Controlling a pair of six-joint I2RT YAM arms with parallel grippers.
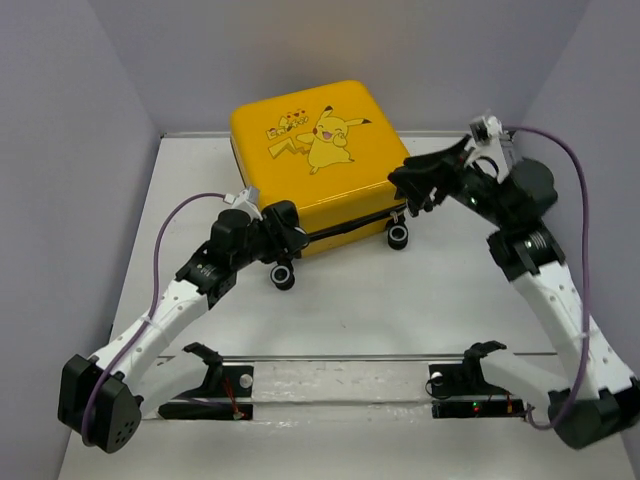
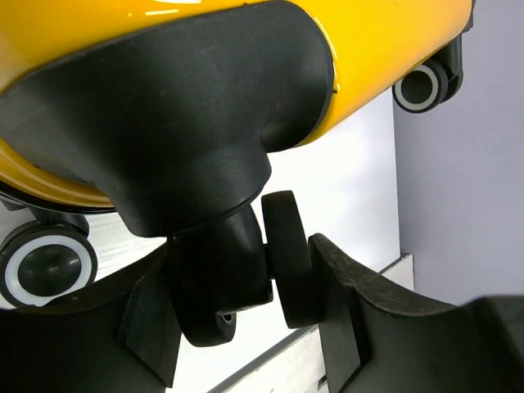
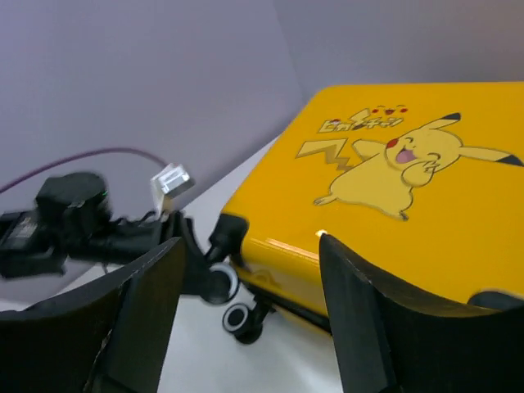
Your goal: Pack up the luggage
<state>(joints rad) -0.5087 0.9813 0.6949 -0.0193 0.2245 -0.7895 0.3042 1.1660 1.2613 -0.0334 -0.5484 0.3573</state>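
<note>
The luggage is a bright-yellow hard-shell suitcase with a Pikachu print. It lies flat and closed at the back middle of the table, wheels toward me. My left gripper is at its front left corner. In the left wrist view the gripper has its jaws around a black caster wheel under the yellow shell, and one finger touches the wheel. My right gripper is open and empty, raised at the front right corner. In the right wrist view it frames the luggage edge.
Two lower wheels rest on the white table. A metal bar with two black stands runs across the near side. Grey walls close in the left, back and right. A purple cable loops off the left arm.
</note>
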